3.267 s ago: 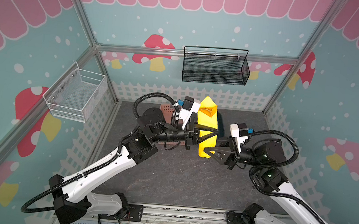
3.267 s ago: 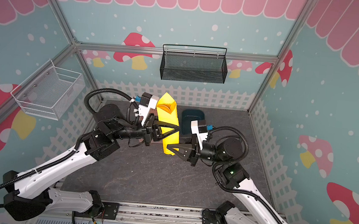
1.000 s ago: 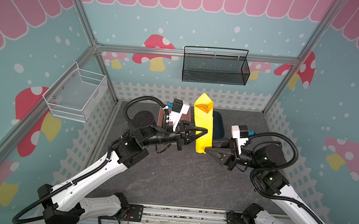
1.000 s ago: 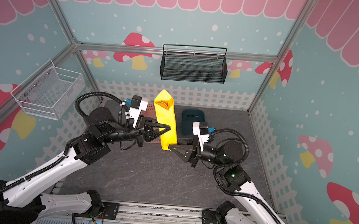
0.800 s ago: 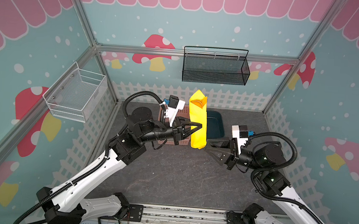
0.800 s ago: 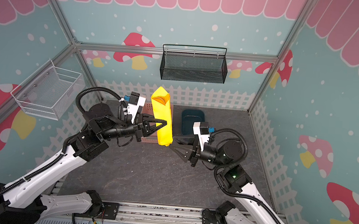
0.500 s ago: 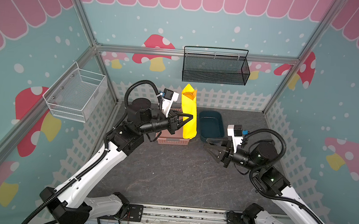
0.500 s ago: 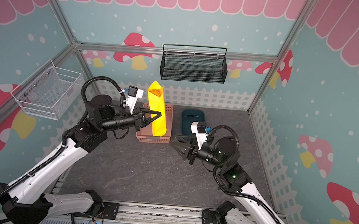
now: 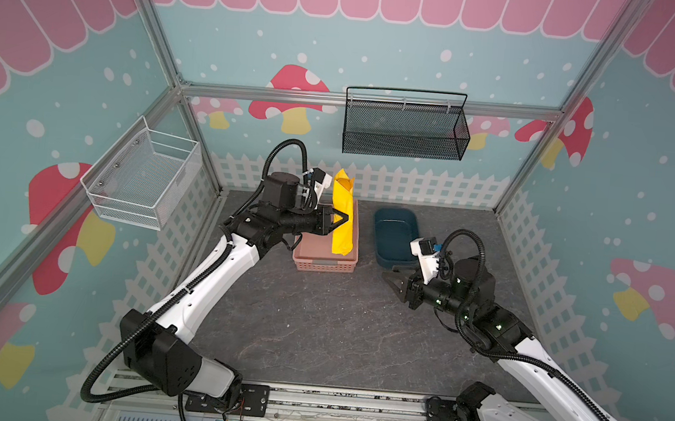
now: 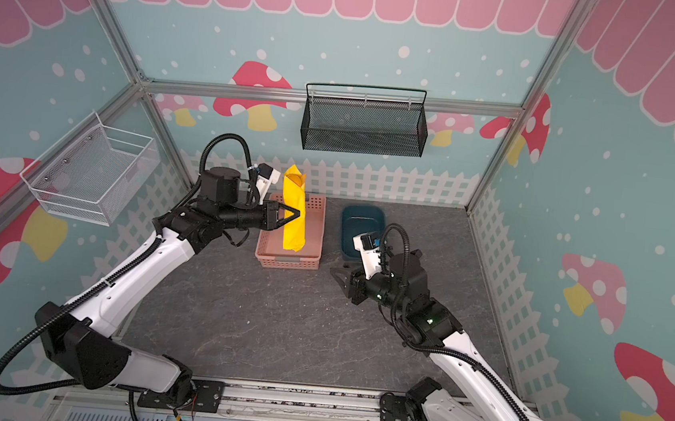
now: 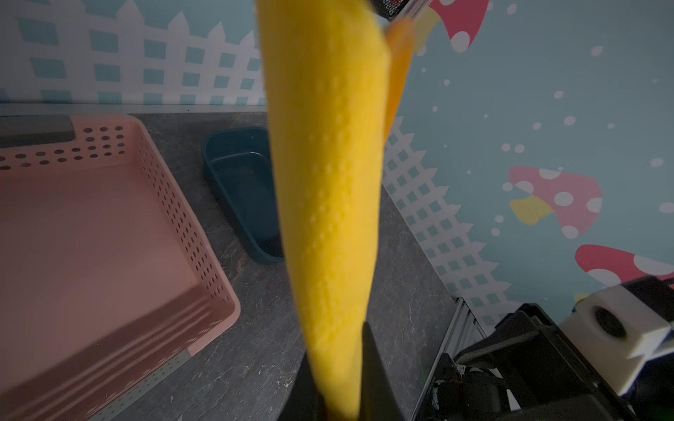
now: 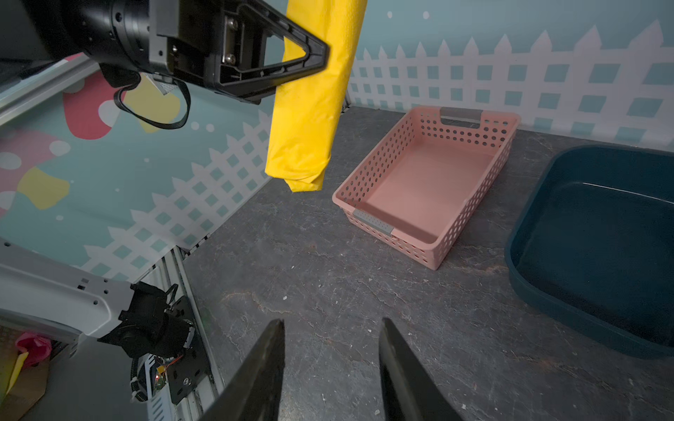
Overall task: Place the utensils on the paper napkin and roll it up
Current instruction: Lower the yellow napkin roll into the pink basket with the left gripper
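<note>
The paper napkin [image 9: 341,241] [image 10: 294,237] is rolled into a bright yellow tube and hangs upright in the air over the pink basket [image 9: 325,260] [image 10: 287,262]. My left gripper [image 9: 341,217] [image 10: 295,215] is shut on the roll's middle; its wrist view shows the roll [image 11: 324,182] running up from the jaws. The napkin's inner fold looks orange at the upper end; the utensils are hidden inside. My right gripper [image 9: 389,278] [image 12: 332,322] is open and empty, high over the table, right of the basket.
A dark blue tub [image 9: 395,225] [image 12: 583,255] sits right of the pink basket [image 12: 456,233]. On the back wall hangs a black mesh basket [image 9: 402,138], and on the left wall a white wire basket [image 9: 142,178]. White picket fencing borders the grey table.
My left arm has carried the roll back and to the left, from the table's middle to over the pink basket. My right gripper has drawn away from the roll, to the right and lower.
</note>
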